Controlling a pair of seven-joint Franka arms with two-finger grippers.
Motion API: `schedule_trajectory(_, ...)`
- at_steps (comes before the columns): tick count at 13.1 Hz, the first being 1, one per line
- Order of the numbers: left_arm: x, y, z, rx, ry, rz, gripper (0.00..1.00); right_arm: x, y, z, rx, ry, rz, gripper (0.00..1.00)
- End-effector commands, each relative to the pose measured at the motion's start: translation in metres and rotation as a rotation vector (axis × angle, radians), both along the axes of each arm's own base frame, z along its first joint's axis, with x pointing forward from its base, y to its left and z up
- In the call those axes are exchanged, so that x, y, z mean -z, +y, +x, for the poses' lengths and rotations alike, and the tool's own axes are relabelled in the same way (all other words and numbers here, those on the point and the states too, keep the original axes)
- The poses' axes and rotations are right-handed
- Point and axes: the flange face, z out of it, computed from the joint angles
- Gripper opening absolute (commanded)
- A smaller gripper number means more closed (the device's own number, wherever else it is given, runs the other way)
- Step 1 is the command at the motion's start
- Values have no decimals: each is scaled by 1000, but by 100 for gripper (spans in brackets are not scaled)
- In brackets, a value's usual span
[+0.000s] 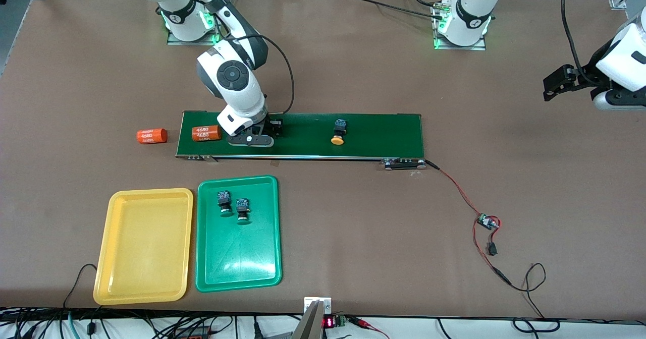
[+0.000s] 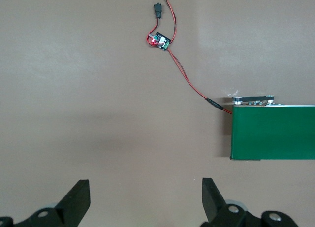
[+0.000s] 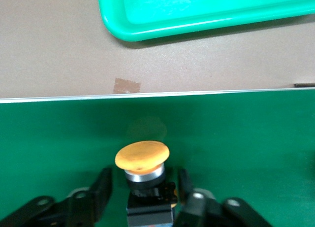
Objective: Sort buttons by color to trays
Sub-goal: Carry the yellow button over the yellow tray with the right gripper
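Note:
An orange-yellow button (image 3: pixel 142 155) lies on the dark green belt (image 1: pixel 373 134). My right gripper (image 3: pixel 144 178) is down around it, with a finger on each side of its dark body and a narrow gap still showing. From the front the right gripper (image 1: pixel 251 139) hides this button. A second orange-yellow button (image 1: pixel 338 132) lies further along the belt toward the left arm's end. Two green buttons (image 1: pixel 223 201) (image 1: pixel 243 210) lie in the green tray (image 1: pixel 237 258). The yellow tray (image 1: pixel 144 245) beside it holds nothing. My left gripper (image 1: pixel 555 84) (image 2: pixel 146 187) waits open above bare table.
One orange numbered cylinder (image 1: pixel 206 133) lies on the belt next to the right gripper, another (image 1: pixel 151 135) on the table past the belt's end. A small circuit board (image 1: pixel 487 222) with red and black wires runs from the belt's other end. The green tray's rim (image 3: pixel 197 15) lies close by the belt.

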Motion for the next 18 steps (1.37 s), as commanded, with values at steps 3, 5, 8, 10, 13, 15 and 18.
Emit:
schedule_trajectory(3,-9,1,-6,24,0,13,100,-4,-5,9,12,-18,-15,22)
schedule_trajectory(5,-9,1,-6,24,0,12,100,-18,-13,16,11,-44,-14,21)
schedule_trajectory(8,-8,1,-6,23,5,12,100,-65,-38,52,41,-102,-25,19)
schedule_trajectory(10,-8,1,-7,23,6,12,100,-103,-65,89,39,-116,-56,19)
schedule_trajectory(13,-8,1,-7,23,6,12,100,-125,-134,132,16,-144,-62,19)
schedule_trajectory(15,-8,1,-7,23,6,12,100,-124,-188,154,19,-148,-74,19)
schedule_trajectory(18,-8,1,-7,23,6,12,100,-113,-267,182,-8,-139,-89,19)
